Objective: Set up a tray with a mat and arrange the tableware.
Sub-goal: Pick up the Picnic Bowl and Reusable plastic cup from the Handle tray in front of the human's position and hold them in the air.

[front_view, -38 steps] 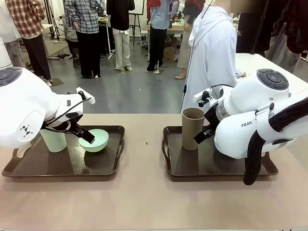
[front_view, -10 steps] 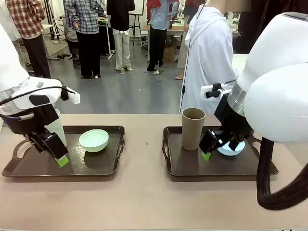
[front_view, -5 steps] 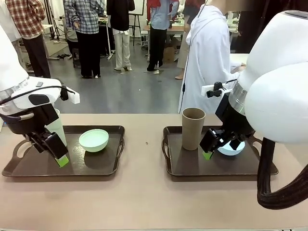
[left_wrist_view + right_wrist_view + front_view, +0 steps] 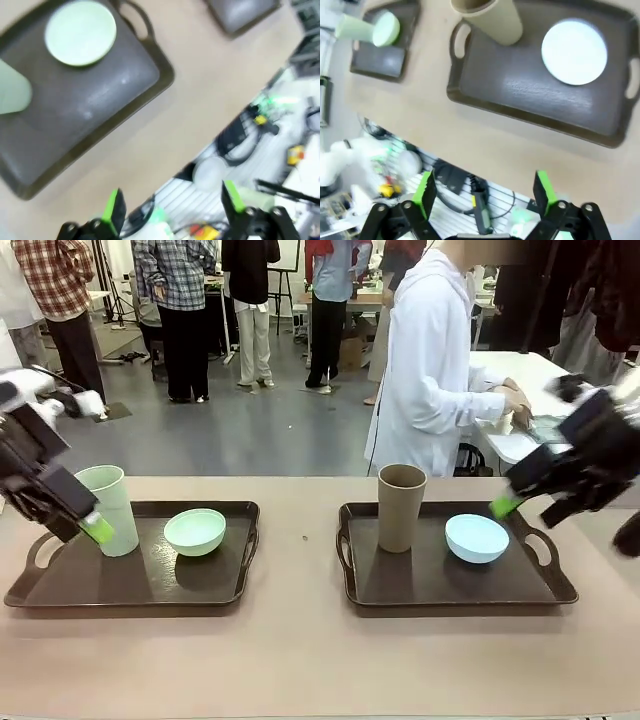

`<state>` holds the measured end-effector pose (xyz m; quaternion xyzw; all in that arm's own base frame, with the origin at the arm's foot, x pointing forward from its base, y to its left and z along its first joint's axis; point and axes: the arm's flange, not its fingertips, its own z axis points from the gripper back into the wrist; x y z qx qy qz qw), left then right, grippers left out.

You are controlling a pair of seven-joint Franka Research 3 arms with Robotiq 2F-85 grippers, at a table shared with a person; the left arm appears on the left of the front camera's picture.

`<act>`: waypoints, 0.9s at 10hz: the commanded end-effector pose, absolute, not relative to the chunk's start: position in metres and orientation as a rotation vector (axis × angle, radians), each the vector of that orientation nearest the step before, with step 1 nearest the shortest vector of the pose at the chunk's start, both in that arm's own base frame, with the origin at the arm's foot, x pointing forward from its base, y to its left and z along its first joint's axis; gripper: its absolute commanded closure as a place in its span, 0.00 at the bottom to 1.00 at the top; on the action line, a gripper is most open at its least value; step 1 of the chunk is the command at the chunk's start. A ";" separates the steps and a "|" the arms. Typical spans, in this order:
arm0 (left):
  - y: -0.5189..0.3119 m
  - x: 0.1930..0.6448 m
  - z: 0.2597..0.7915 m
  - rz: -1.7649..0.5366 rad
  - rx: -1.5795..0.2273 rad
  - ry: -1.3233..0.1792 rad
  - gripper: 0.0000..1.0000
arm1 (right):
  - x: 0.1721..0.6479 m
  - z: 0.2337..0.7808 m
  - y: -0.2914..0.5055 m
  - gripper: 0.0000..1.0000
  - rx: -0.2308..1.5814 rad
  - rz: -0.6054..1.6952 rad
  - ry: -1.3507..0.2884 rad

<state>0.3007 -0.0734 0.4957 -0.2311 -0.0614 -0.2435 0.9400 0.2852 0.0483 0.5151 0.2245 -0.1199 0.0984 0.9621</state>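
Two dark trays lie side by side on the table. The left tray (image 4: 215, 585) holds a mint green tumbler (image 4: 110, 510) and a mint green bowl (image 4: 195, 531). On the right tray (image 4: 430, 590) stand a brown tumbler (image 4: 401, 506) and a pale blue bowl (image 4: 477, 538). My left gripper (image 4: 85, 525) hangs open at the left tray's outer end, just in front of the mint tumbler. My right gripper (image 4: 520, 508) is open and raised beyond the blue bowl's right side. Both hold nothing, as the left wrist view (image 4: 172, 205) and the right wrist view (image 4: 483, 192) confirm. Whether a mat lies in a tray I cannot tell.
A person in a white coat (image 4: 430, 370) stands at the far side behind the right tray, hands on another table to the right. Bare tan tabletop (image 4: 300, 660) runs between the trays and along the near edge. Other people stand farther back.
Both arms have swung up and outward from the trays, blurred with motion. The right gripper left the blue bowl's side and the left gripper drew back to the left. Both stayed open.
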 end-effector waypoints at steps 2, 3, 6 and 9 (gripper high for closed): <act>0.003 0.281 0.516 -0.341 -0.692 -0.268 0.00 | 0.214 0.478 -0.038 0.00 0.752 0.064 -0.368; 0.030 0.279 0.523 -0.305 -0.728 -0.282 0.00 | 0.203 0.474 -0.053 0.00 0.841 0.028 -0.408; 0.091 0.274 0.513 -0.205 -0.825 -0.299 0.00 | 0.183 0.462 -0.098 0.00 0.984 -0.062 -0.445; 0.138 0.272 0.493 -0.099 -0.901 -0.304 0.00 | 0.186 0.430 -0.121 0.00 1.054 -0.175 -0.375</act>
